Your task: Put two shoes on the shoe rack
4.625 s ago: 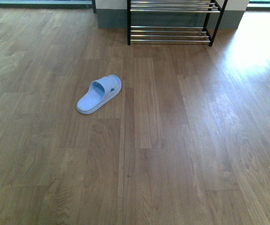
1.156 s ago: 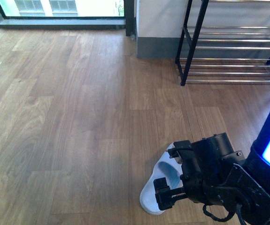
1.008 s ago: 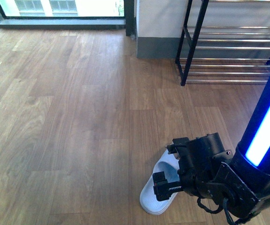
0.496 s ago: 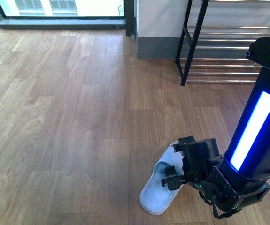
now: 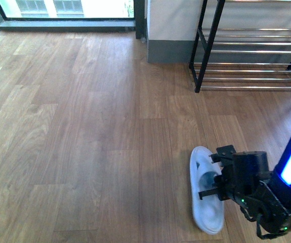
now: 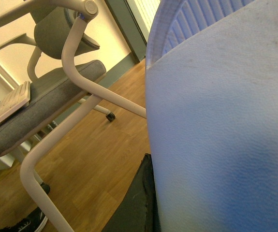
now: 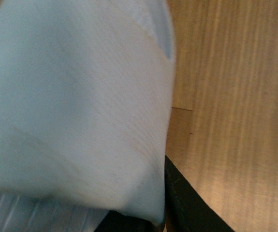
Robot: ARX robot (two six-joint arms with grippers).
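Pale-blue slipper (image 5: 202, 164), not a laced shoe, sits in the right claw (image 5: 212, 191), low and right in the front view. The claw is closed on it about mid-length. The slipper looks tipped onto its edge; we cannot tell whether it is clear of the wooden floor (image 5: 84, 126).

Key relation: the shoe rack (image 5: 206, 53) stands ahead of the right claw, against the far wall and well apart from it. The slipper's long axis runs roughly away from us, so it points towards the rack and across the chrome rods. We judge a mostly forward carry with little turning. Only the right arm shows in the front view.

Left wrist view: a second slipper (image 6: 216, 121) of the same blue fills the right half of the frame, smooth strap towards the lens, with one dark finger (image 6: 139, 205) of the left claw against it. An office chair (image 6: 56, 92) stands behind. The left claw is shut.
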